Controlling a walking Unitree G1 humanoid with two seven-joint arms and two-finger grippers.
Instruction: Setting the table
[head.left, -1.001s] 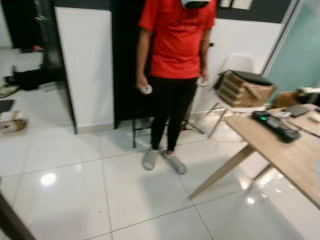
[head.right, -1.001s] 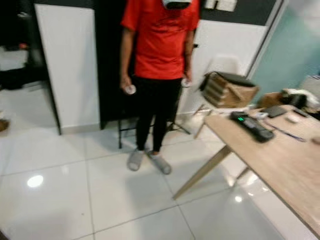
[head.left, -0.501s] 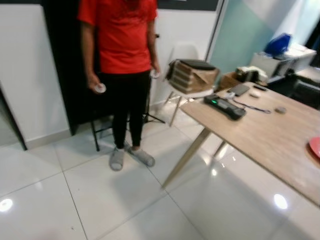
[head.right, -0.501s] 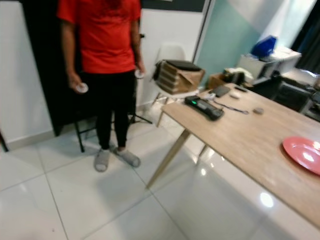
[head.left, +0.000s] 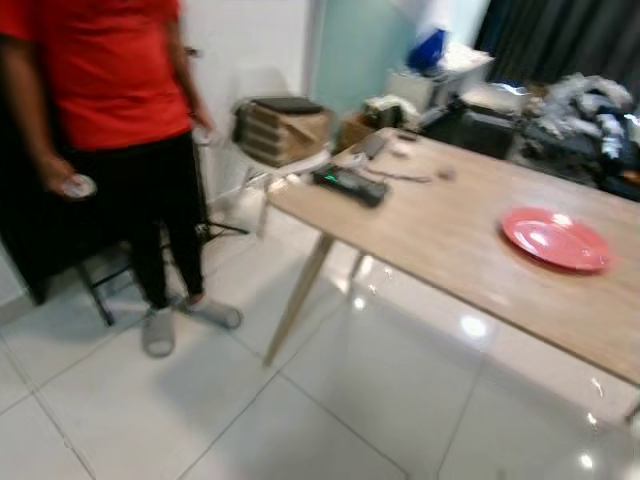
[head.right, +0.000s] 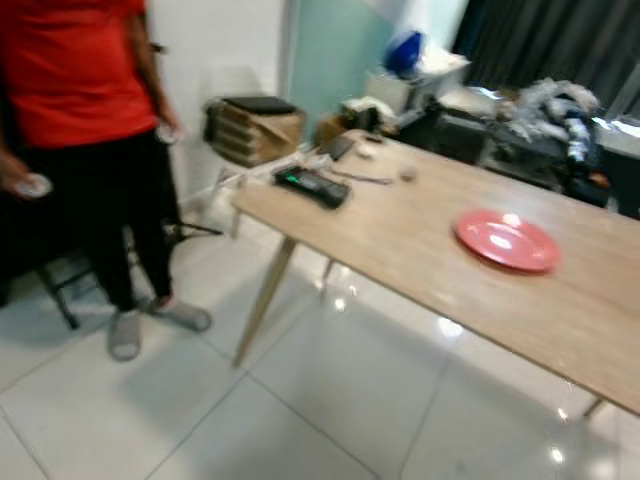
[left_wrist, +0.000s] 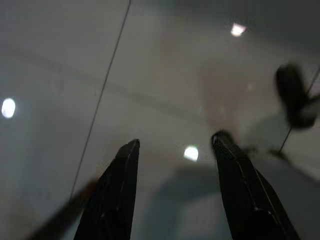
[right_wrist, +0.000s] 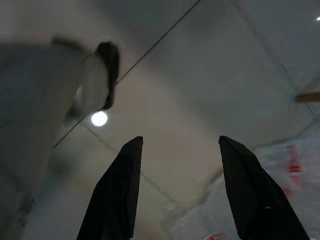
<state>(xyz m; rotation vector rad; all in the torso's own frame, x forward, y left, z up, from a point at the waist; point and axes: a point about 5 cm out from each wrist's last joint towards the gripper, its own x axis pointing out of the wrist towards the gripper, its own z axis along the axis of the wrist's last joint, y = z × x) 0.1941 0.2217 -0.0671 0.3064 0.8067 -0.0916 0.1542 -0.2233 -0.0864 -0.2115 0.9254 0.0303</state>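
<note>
A red plate (head.left: 556, 238) lies on a long light wooden table (head.left: 440, 250) that runs across the right of the eye views; the same plate (head.right: 505, 240) sits toward the table's far side. My left gripper (left_wrist: 175, 145) hangs open over the pale tiled floor with nothing between its fingers. My right gripper (right_wrist: 180, 142) is likewise open and empty, pointing down at the floor tiles.
A person in a red shirt and black trousers (head.left: 110, 130) stands at the left, holding controllers. A chair with stacked boxes (head.left: 285, 125) stands behind the table's corner. A black device (head.left: 348, 183) and small items lie on the table. Clutter (head.left: 570, 110) sits behind it.
The camera has swung to the right: the person has slid to the left edge, and the red plate on the table has come fully into view.
</note>
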